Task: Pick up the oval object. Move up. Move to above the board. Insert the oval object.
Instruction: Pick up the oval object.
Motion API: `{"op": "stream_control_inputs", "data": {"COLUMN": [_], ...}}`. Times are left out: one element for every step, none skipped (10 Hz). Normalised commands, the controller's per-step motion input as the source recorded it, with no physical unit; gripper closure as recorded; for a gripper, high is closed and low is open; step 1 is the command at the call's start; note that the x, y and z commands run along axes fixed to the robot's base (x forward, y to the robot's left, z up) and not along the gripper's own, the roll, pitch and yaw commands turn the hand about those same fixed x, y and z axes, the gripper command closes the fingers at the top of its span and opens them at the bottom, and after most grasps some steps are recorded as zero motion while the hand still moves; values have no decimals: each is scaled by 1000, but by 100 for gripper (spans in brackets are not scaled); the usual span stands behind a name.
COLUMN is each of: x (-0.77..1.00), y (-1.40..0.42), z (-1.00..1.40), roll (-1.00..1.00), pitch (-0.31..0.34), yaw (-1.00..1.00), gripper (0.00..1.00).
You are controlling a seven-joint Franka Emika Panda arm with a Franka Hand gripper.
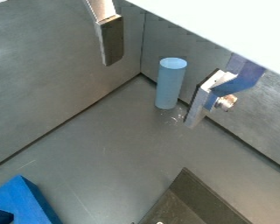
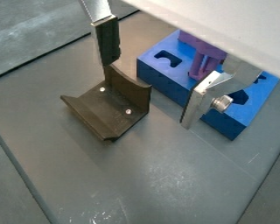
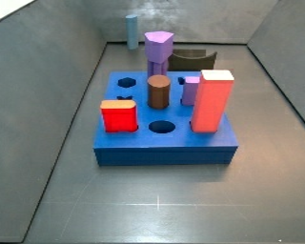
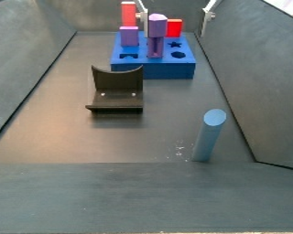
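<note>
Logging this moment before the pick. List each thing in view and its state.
oval object: upright on the floor near the wall, not held.
gripper: open, empty, raised.
board: flat on the floor, bearing pegs, some holes free.
dark grey arched piece: resting on the floor, apart from the board.

1. No text, label, brand, number or sign can be read on the board (image 3: pixel 130 143), the pegs, or the counter (image 4: pixel 100 137).
2. The hand (image 1: pixel 160 66) bears no readable marking.
</note>
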Motion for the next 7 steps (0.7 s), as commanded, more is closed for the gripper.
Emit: {"op": "stream_control_inputs", "data": {"x": [-80,-69,-103,-129,-171,-174,-200], "y": [434,526,340,254,257,263,380], "z": [-209,-374,-491,-620,-697,-689,-523], "roll": [83,149,76,37,0,0,0], "pitch": [0,0,-3,-67,-123,-121,-97], "yaw": [0,491,746,874,920,920,860], "gripper": [0,0,0,0,0,0,0]}}
